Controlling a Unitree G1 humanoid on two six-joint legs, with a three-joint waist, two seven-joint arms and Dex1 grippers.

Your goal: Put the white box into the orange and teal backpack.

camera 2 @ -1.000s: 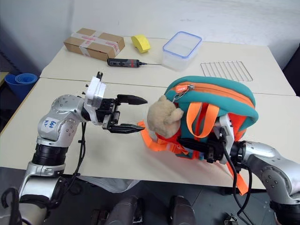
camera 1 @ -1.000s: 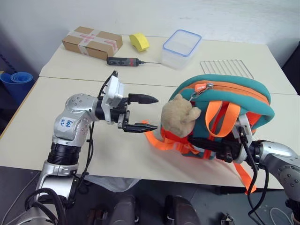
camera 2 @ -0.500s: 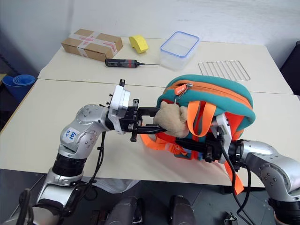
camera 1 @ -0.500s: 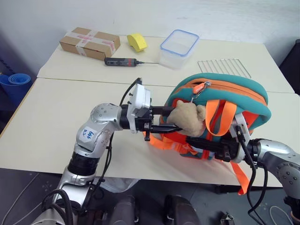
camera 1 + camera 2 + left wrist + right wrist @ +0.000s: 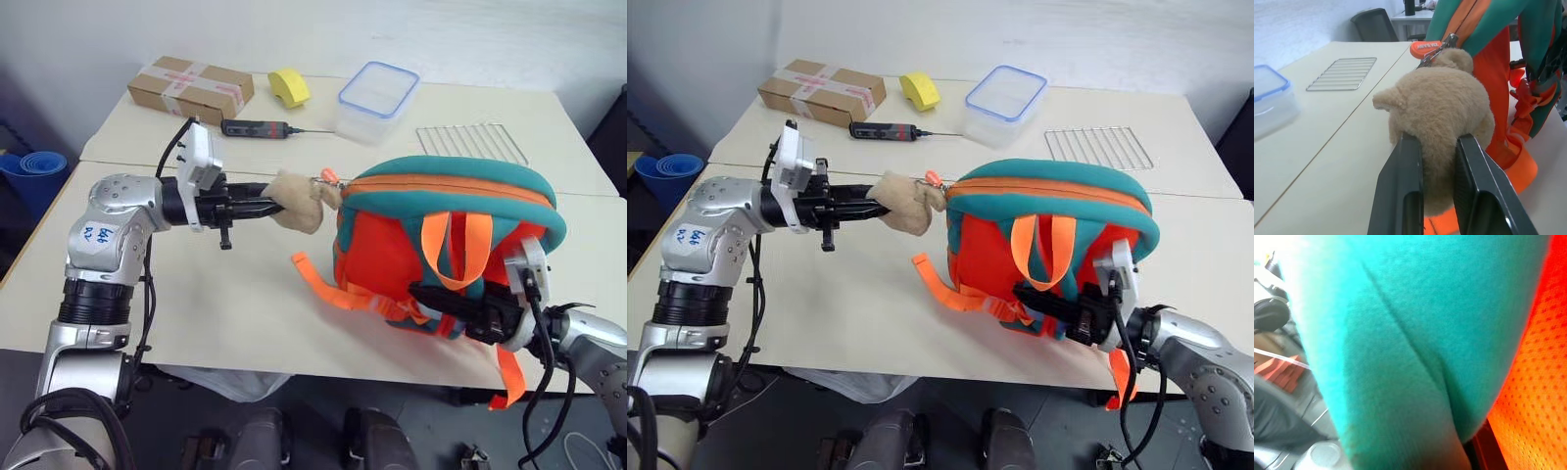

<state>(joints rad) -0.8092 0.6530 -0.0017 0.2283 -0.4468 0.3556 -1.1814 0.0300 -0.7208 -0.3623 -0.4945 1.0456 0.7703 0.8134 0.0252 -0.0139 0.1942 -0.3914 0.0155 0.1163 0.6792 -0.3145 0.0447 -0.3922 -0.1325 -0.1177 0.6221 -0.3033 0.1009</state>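
the orange and teal backpack [image 5: 446, 230] stands near the table's [image 5: 147, 294] front edge. the left gripper [image 5: 1436, 147] has its fingers pinched on the plush bear [image 5: 1437, 105], drawn out sideways, probably to tug the zipper pull [image 5: 1426, 47] open. the right gripper [image 5: 441, 299] is closed at the pack's strap side, seemingly bracing it. the white box waits on the back part of the table.
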